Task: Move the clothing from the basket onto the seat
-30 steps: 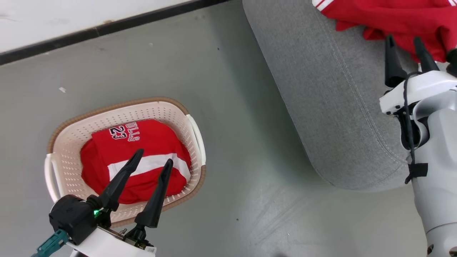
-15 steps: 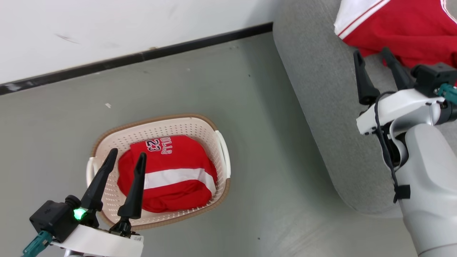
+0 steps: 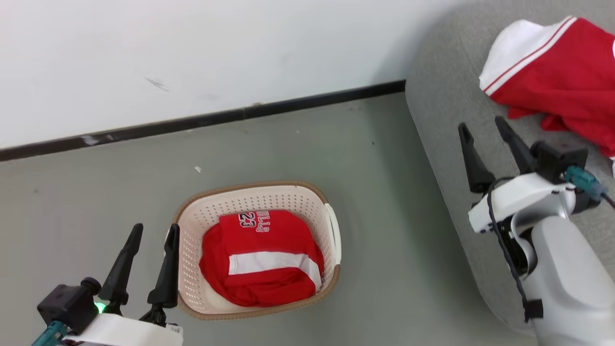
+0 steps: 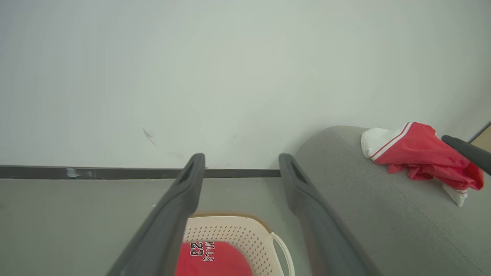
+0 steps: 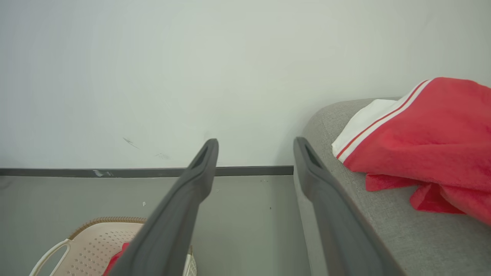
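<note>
A: Seat (image 3: 442,158) first. Where did it lie?

B: Grey sofa, down the right side of the head view, with its rounded end toward the wall (image 3: 240,48). One red garment (image 3: 552,77) with a white band lay crumpled on it, so part of the job looked done.

A: Basket?

B: The cream basket (image 3: 269,198) stood on the floor (image 3: 384,240), left of the seat and well apart from it. A folded red jersey (image 3: 259,259) sat inside, "23" lettering up and a white stripe across. It covered most of the bottom.

A: Grippers?

B: The left gripper (image 3: 156,227) hung just beside the basket's left wall, outside the rim, fingers wide apart and holding nothing. The right gripper (image 3: 481,122) was over the seat's edge, near the red garment but apart from it, likewise spread and empty.

A: Advice for the pick?

B: My judgement: the left gripper was nearer. It should shift over the jersey, come down with a finger on each side of the folded bulk, and pinch deep enough to take several layers. A shallow nip would likely let the fold unroll and snag the rim. It should lift clear of the rim before swinging toward the seat, or the light basket might drag along.
</note>
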Motion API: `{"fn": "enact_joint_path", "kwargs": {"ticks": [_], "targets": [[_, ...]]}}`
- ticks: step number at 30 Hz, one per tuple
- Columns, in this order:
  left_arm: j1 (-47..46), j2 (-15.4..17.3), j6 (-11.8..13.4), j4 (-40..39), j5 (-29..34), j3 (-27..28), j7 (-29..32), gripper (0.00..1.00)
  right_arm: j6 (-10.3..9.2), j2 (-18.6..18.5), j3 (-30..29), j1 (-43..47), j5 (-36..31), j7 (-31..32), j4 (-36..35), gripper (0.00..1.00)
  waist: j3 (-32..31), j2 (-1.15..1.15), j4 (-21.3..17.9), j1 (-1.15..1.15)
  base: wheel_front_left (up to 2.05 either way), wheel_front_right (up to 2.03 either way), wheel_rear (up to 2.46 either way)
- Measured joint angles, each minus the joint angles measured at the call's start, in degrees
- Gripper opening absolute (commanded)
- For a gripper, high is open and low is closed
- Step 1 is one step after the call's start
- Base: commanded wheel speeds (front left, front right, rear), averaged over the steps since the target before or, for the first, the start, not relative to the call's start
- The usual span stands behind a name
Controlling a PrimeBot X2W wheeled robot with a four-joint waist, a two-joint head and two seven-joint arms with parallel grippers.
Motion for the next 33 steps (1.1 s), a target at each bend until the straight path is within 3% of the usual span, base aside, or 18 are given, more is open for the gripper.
{"fn": "enact_joint_path", "kwargs": {"ticks": [17,33], "targets": [[2.7,-2.0,-0.2,5.7,0.9,-0.2,0.0,1.0,0.0,0.8,-1.2,14.9,-0.2,0.0,-3.1,1.0,-8.6,0.0,5.5,0.0,0.0,0.0,0.0],[4.4,-2.5,-1.1,8.7,1.0,-0.8,-0.1,1.0,0.0,1.3,-2.6,22.0,-0.9,0.0,-6.5,1.0,-14.2,0.0,8.5,0.0,0.0,0.0,0.0]]}}
